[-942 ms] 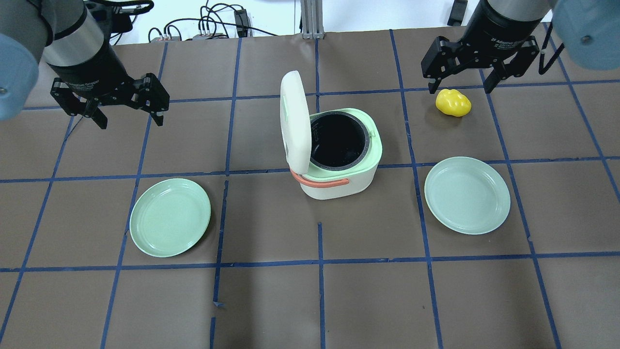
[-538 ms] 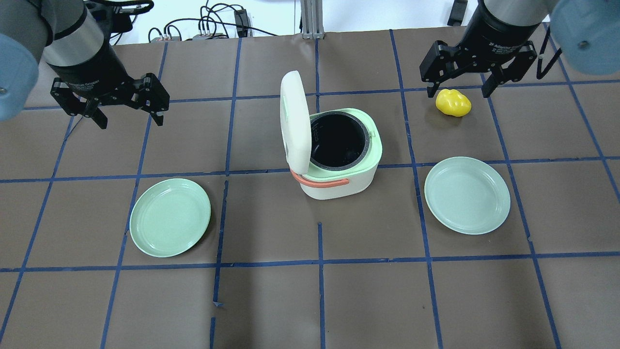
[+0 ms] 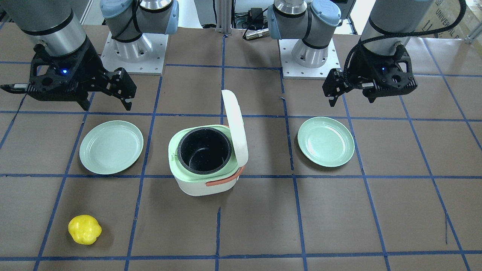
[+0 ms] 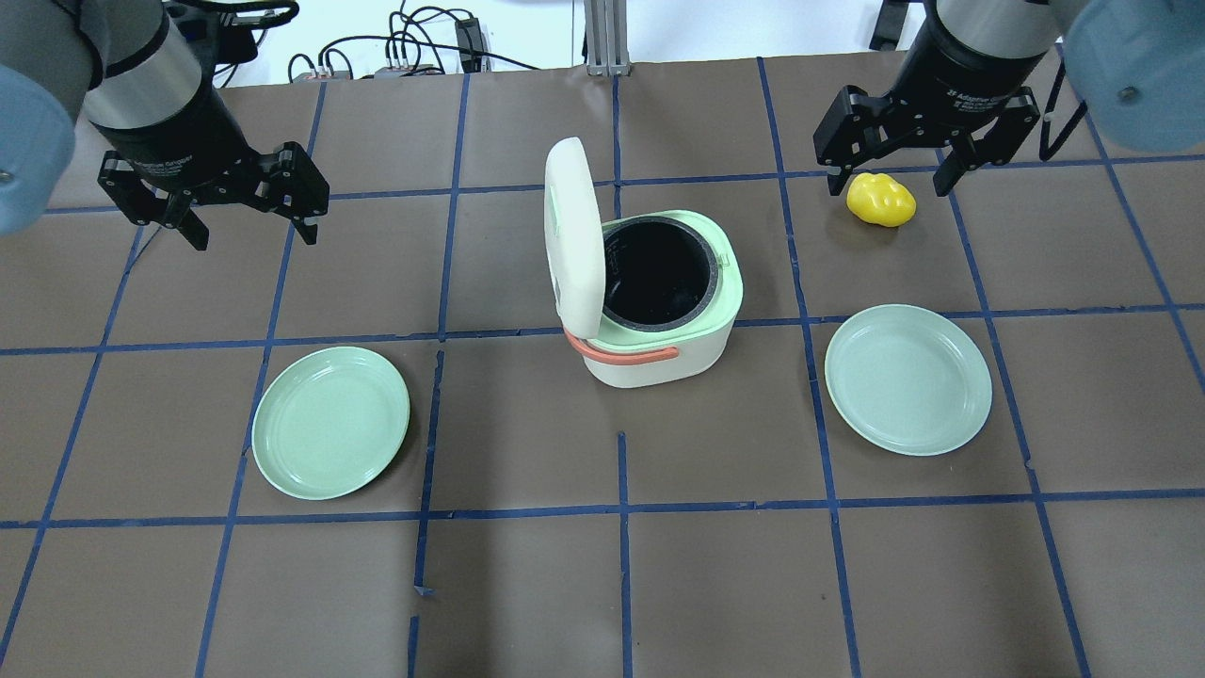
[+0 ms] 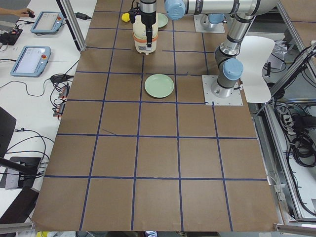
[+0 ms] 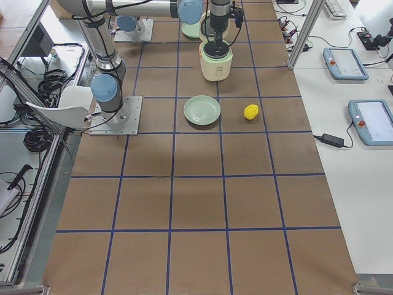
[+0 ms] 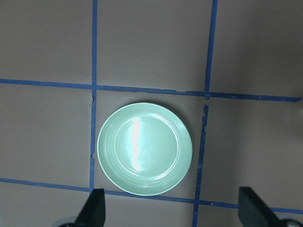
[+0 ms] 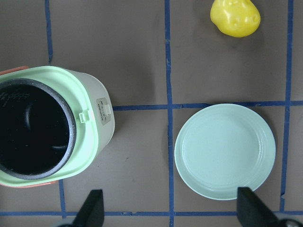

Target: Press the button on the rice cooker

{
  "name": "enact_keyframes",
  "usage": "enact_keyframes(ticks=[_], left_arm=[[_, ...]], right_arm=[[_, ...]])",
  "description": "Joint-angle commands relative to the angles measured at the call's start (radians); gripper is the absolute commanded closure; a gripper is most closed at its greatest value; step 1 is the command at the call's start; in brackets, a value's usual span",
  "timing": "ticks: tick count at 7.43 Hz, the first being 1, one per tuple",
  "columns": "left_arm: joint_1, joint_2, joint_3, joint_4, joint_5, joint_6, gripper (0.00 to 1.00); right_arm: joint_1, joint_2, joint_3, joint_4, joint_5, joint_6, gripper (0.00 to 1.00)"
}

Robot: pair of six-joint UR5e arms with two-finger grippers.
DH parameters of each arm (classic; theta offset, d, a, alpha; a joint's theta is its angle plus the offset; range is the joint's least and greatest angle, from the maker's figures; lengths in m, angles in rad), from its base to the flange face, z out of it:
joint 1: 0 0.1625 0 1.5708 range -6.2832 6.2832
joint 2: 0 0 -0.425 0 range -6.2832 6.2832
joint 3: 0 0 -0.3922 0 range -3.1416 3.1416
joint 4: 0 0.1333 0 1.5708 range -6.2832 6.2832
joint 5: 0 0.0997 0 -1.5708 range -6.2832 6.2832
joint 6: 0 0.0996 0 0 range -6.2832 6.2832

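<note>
Rice cooker at table centre, lid up, so the press looks done; left gripper and right gripper, jaws apart and empty, hang high toward opposite side edges.

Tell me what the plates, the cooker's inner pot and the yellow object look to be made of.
Plates: likely plastic or melamine, smooth, pale green, with a glossy light streak.
Inner pot: probably coated metal; dark, matte, finely speckled.
Yellow object: seemingly moulded plastic, shiny, with soft lumps.

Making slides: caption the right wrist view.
Open right gripper above open cooker, plate and yellow pepper.
</note>
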Motion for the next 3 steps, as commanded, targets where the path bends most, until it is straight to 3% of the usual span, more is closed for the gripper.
enact_keyframes(ticks=[1, 3], left_arm=[[0.000, 0.000, 0.000, 0.000, 0.000, 0.000, 0.00], [0.000, 0.000, 0.000, 0.000, 0.000, 0.000, 0.00]], right_arm=[[0.000, -0.001, 0.000, 0.000, 0.000, 0.000, 0.00], [0.000, -0.001, 0.006, 0.000, 0.000, 0.000, 0.00]])
